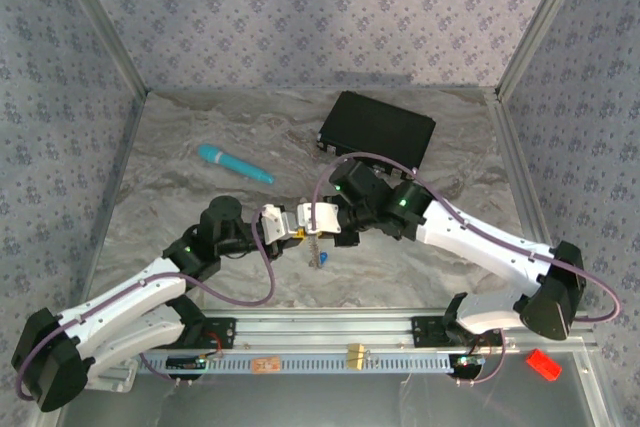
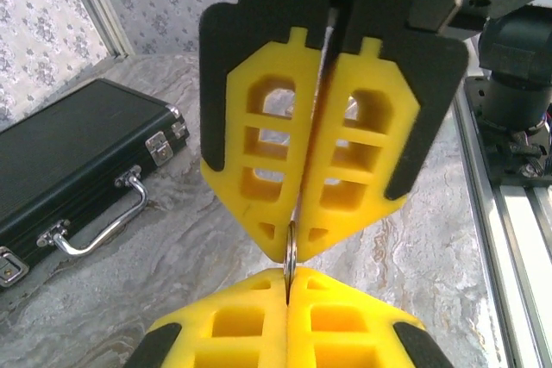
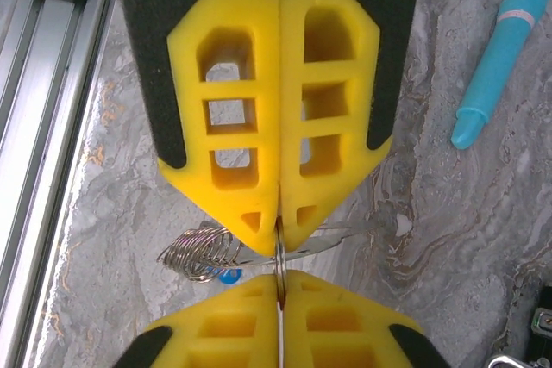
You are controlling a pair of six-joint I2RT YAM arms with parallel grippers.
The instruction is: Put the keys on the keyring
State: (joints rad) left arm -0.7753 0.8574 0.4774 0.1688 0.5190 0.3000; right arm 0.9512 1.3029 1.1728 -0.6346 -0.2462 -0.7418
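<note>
Both grippers meet tip to tip above the middle of the table, left gripper (image 1: 290, 224) against right gripper (image 1: 320, 219). The keyring (image 2: 291, 252) appears edge-on as a thin silvery ring. It is pinched in my left gripper (image 2: 287, 280) from the left and in the right gripper (image 2: 296, 243) from the right. In the right wrist view the keyring (image 3: 279, 252) is clamped by the right gripper (image 3: 279, 282) and the left gripper (image 3: 278, 228). A silvery wire coil (image 3: 198, 252) and a blue-headed key (image 3: 228, 276) hang beside it. That key (image 1: 320, 257) dangles below the grippers. The yellow-headed key is hidden.
A black case (image 1: 378, 127) with a metal handle (image 2: 99, 217) lies at the back right. A teal pen (image 1: 233, 163) lies at the back left. The aluminium rail (image 1: 330, 332) runs along the near edge, and patterned walls enclose the marbled table (image 1: 180, 137).
</note>
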